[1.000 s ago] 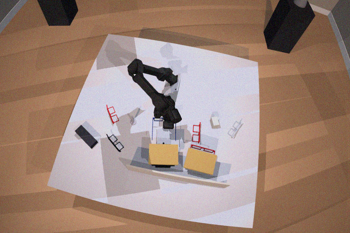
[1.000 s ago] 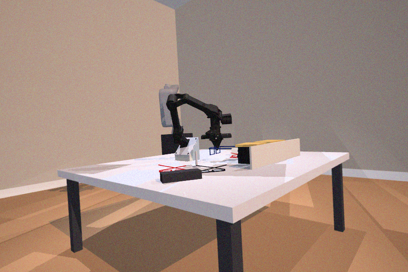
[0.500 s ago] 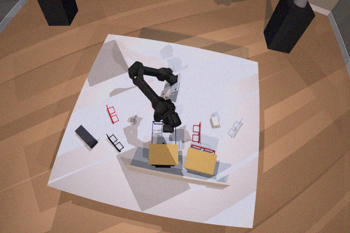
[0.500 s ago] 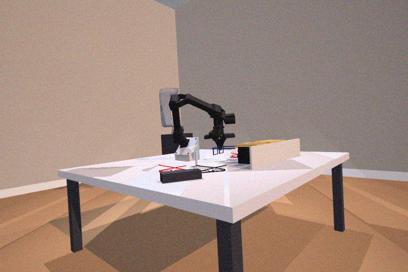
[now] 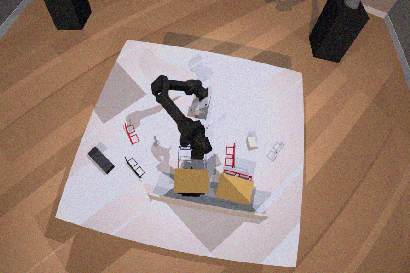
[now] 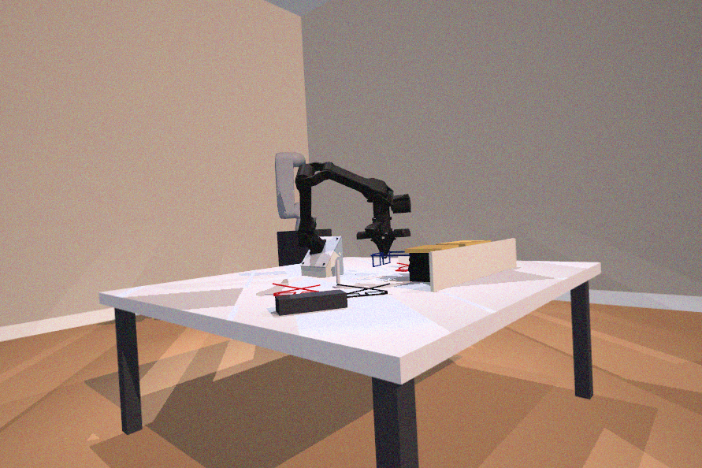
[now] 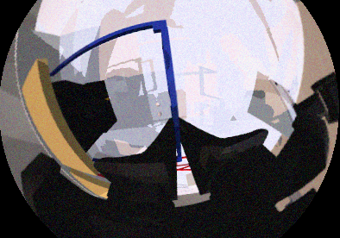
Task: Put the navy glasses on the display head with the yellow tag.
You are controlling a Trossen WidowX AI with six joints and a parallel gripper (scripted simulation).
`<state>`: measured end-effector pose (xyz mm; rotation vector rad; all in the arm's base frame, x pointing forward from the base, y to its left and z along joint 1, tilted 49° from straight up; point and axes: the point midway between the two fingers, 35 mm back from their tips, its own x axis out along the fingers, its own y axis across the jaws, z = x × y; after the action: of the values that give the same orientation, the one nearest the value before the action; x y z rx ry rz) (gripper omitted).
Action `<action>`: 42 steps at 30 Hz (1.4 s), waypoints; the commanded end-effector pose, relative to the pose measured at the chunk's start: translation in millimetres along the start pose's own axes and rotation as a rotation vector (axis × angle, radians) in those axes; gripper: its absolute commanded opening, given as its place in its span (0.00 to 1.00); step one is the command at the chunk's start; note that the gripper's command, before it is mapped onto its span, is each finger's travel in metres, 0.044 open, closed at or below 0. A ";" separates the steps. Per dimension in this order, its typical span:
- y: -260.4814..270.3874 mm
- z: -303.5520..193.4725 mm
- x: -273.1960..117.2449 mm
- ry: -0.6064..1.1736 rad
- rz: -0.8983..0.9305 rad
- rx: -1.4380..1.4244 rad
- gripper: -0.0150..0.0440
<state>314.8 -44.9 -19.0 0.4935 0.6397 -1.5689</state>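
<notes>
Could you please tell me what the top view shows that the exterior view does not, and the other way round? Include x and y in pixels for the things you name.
Only the top view: the pale grey glasses (image 5: 275,150), lying on the side of the red pairs away from the dark box.

Only the exterior view: the dark table legs (image 6: 581,342) and the tips of the claw (image 6: 384,254) (image 7: 178,127).

Both: the navy glasses (image 5: 184,149) (image 6: 398,252) (image 7: 170,73) and the dark box (image 5: 101,160) (image 6: 310,302).
</notes>
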 end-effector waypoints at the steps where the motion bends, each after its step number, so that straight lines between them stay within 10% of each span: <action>1: 7.8 1.4 -1.0 -0.004 0.005 -0.001 0.25; 42: 68.9 2.3 0.9 -0.004 0.006 0.002 0.25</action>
<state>377.8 -49.5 -26.3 0.4953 0.6346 -1.5689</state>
